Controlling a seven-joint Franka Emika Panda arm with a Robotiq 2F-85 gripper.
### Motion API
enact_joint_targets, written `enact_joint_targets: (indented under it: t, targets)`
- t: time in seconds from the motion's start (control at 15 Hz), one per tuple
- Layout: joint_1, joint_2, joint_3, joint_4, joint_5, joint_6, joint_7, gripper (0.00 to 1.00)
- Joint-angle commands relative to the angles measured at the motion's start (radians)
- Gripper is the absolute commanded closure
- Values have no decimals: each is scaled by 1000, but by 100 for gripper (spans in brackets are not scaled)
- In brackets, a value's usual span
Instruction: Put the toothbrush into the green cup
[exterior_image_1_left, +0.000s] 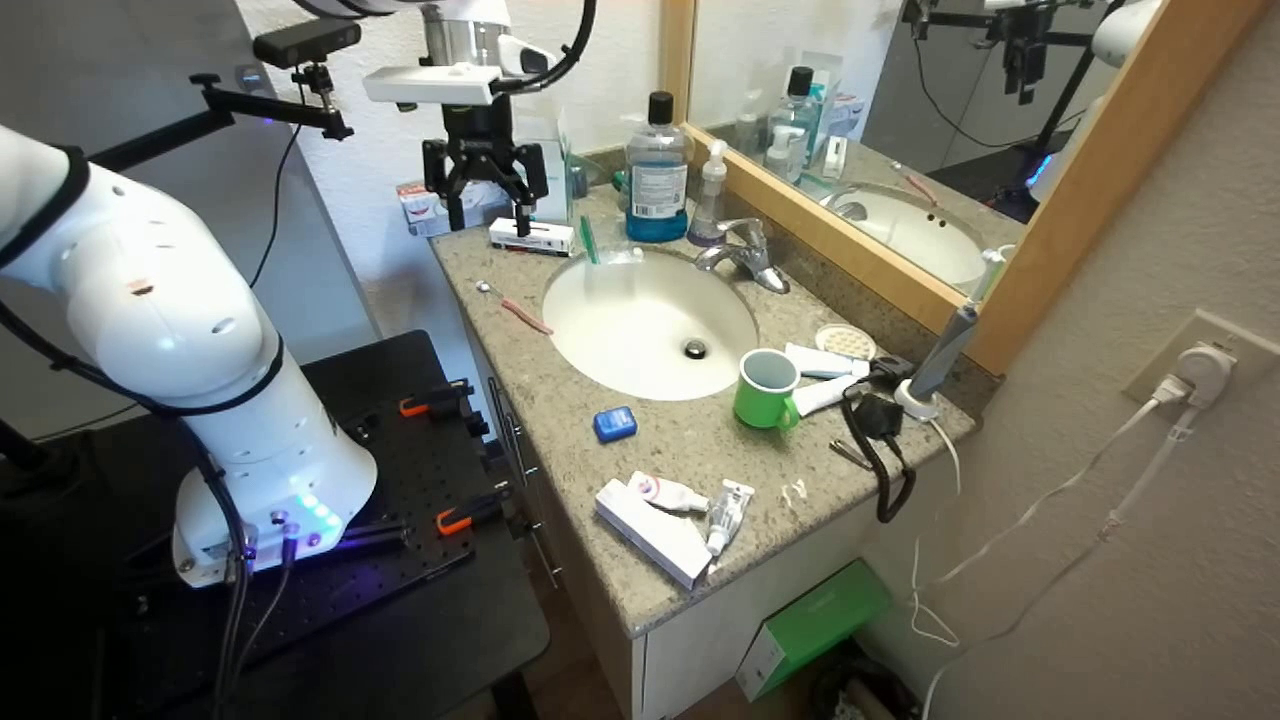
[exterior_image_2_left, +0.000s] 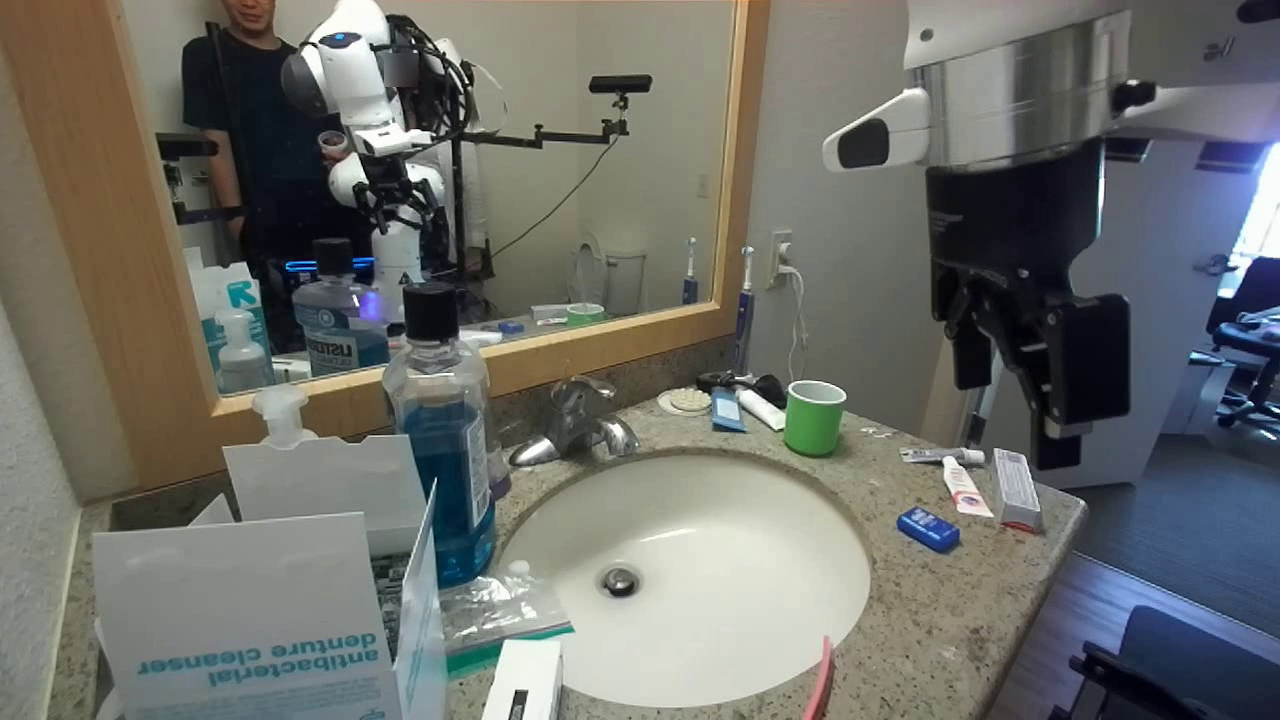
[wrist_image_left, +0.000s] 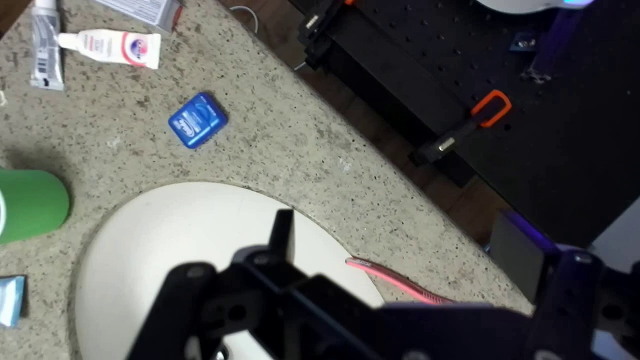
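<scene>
The toothbrush (exterior_image_1_left: 525, 316) lies at the sink's near rim on the counter, its pink handle end poking slightly over the basin. In the wrist view the toothbrush (wrist_image_left: 385, 274) is partly covered by the gripper body, and its head is hidden. High above the counter hangs my gripper (exterior_image_1_left: 489, 218), jaws wide apart with nothing between them; the gripper (exterior_image_2_left: 1015, 410) also shows in an exterior view. Across the sink stands the green cup (exterior_image_1_left: 763, 404), upright, its handle facing away from the basin. The green cup (wrist_image_left: 32, 205) is cut off at the wrist view's left edge.
The sink basin (exterior_image_1_left: 610, 340) lies between toothbrush and cup. A mouthwash bottle (exterior_image_1_left: 656, 180), a pump bottle (exterior_image_1_left: 709, 195) and the faucet (exterior_image_1_left: 745, 255) line the back. A floss box (exterior_image_1_left: 614, 424), toothpaste tubes (exterior_image_1_left: 668, 493) and a long box (exterior_image_1_left: 652, 530) lie toward the counter's end.
</scene>
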Motion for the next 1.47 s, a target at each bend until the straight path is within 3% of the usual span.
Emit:
enact_joint_targets:
  t: [0.0,0.4,0.93,1.4]
  targets:
    - [50,28,17,-34,-63,40,-80,0]
    - [128,120,3,-86,-74,233,-267,0]
    - [131,235,-4,-112,-62,375,-693,0]
    - [110,244,22,-109,-56,355,-694,0]
